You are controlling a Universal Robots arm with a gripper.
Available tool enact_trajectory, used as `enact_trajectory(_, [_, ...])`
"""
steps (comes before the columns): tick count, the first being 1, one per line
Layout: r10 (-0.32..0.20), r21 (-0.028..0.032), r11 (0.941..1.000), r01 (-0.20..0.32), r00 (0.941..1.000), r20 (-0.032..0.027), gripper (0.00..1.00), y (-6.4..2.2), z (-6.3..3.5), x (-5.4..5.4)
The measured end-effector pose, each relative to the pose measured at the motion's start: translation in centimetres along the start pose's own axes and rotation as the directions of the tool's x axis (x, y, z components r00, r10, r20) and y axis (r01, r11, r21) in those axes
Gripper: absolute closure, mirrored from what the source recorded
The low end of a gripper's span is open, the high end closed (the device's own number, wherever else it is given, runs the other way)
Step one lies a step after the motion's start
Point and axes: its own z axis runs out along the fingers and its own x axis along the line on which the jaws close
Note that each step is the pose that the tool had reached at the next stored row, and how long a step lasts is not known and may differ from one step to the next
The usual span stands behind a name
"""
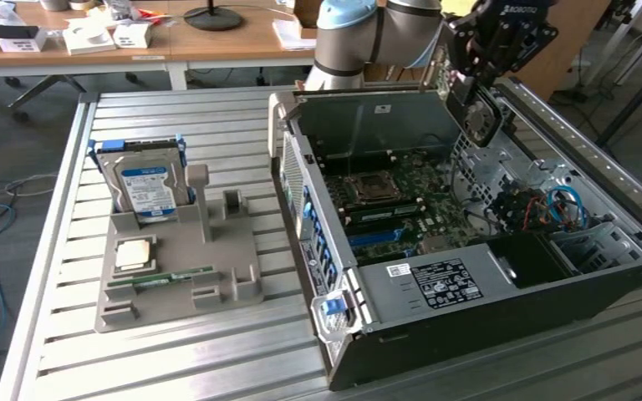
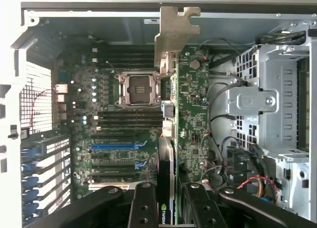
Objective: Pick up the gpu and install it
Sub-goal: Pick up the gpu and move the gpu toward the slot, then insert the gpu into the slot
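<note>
- Slatted surface: open computer case by the exterior view's right edge.
- Hand clamps gpu above it.
- Risk: bracket could snag the case wall, or the card could miss its slot.

1. Clamped between the two fingers of the black gripper: the gpu, a thin dark circuit card, seen edge-on.
2. At the card's far end: a silver metal bracket.
3. Beyond the card: a green motherboard inside an open grey computer case.
4. On that board: a square silver processor socket, long black slots and one blue slot.
5. Beside the board: a silver perforated drive cage, with red and black cables near it.
</note>
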Motion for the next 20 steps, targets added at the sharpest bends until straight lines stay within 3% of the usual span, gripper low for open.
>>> enact_trajectory(20, [-0.018,-0.0004,0.9998,0.018,0.9998,-0.0013,0.74,0.01,0.01,-0.14])
